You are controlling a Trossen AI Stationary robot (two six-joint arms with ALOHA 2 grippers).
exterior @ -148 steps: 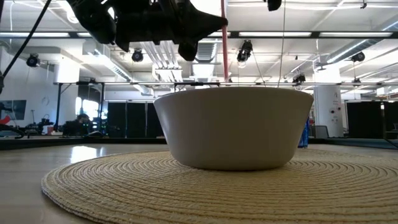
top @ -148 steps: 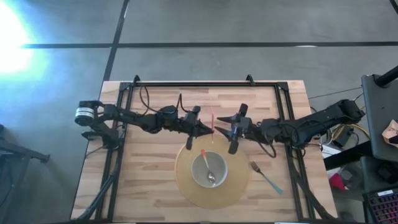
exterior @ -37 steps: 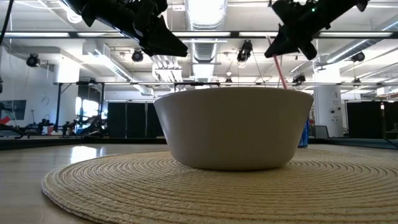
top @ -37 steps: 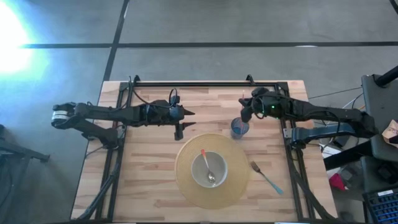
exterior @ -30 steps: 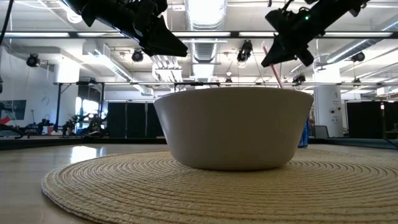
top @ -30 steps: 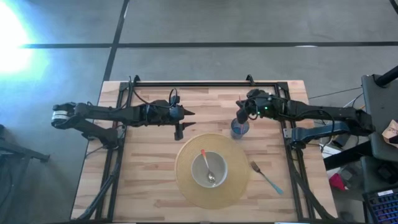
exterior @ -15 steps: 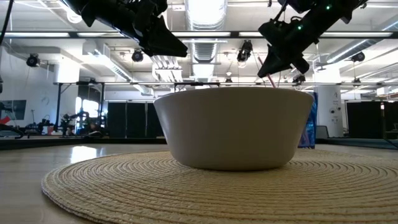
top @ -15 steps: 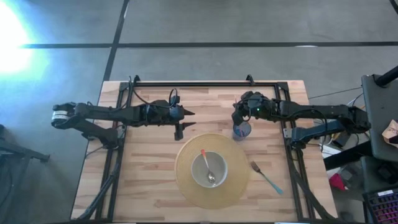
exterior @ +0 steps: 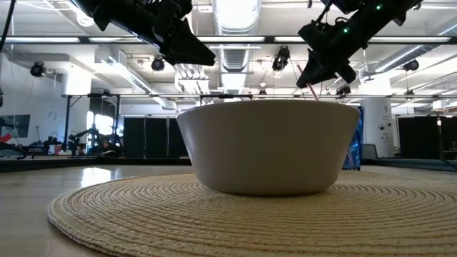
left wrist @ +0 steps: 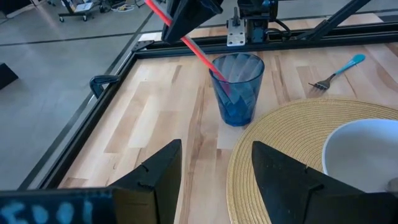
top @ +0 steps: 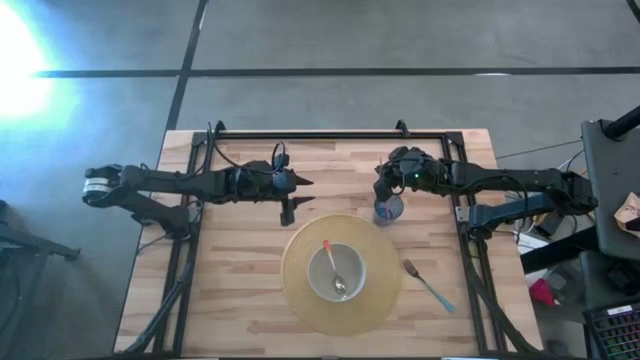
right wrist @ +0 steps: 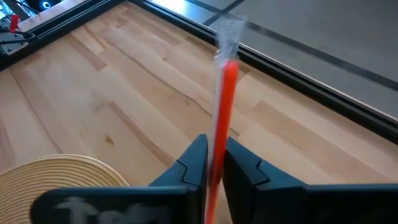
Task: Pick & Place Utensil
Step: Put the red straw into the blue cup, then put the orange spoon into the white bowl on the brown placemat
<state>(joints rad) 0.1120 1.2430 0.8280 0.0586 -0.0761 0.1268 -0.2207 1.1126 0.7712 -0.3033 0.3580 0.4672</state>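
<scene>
I'm holding the right end effector point(top: 385, 190) over the far-right part of the table point(top: 240, 290), just above the blue cup point(top: 388, 209). Its fingers point(right wrist: 245, 163) are pinching the red straw point(left wrist: 186, 40) w/ the straw sitting btwn them, pressed tight on both sides in the right wrist view. I'm seeing the straw slanting down from the end effector into the cup; its lower end is sitting inside the cup, showing through the blue wall in the left wrist view. In the low view the end effector is hanging above the bowl's rim line w/ a short bit of red straw point(exterior: 312, 91) poking out below it.

The cup is standing upright on bare wood, just beside the far edge of the woven placemat point(top: 300, 300), not on it. The white bowl point(top: 337, 272) is sitting mid-placemat w/ a spoon point(top: 333, 268) lying in it. A fork point(top: 428, 284) w/ a blue handle is lying on the table to the right of the placemat, well apart from the cup.

My left end effector point(top: 300, 190) is waiting over a spot just left of the middle of the table, fingers point(left wrist: 155, 171) spread, holding nothing, pointing toward the cup.
</scene>
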